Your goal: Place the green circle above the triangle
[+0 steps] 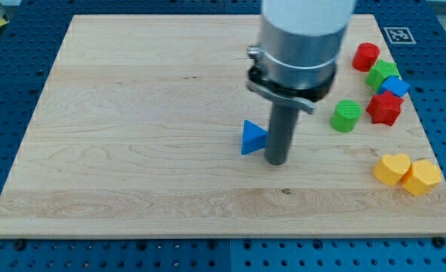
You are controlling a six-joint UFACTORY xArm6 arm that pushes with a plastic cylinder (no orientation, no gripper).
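Note:
The green circle (345, 115) is a short green cylinder on the wooden board (132, 113) at the view's right. The blue triangle (252, 137) lies near the board's middle, to the left of and slightly below the green circle. My tip (276, 162) rests on the board right next to the triangle's right corner, seemingly touching it. The tip is well to the left of and below the green circle, apart from it.
At the view's right edge stand a red cylinder (366, 56), a green star-like block (382, 73), a small blue block (394, 85) and a red star-like block (384, 108). A yellow heart and a yellow hexagon block lie at the lower right.

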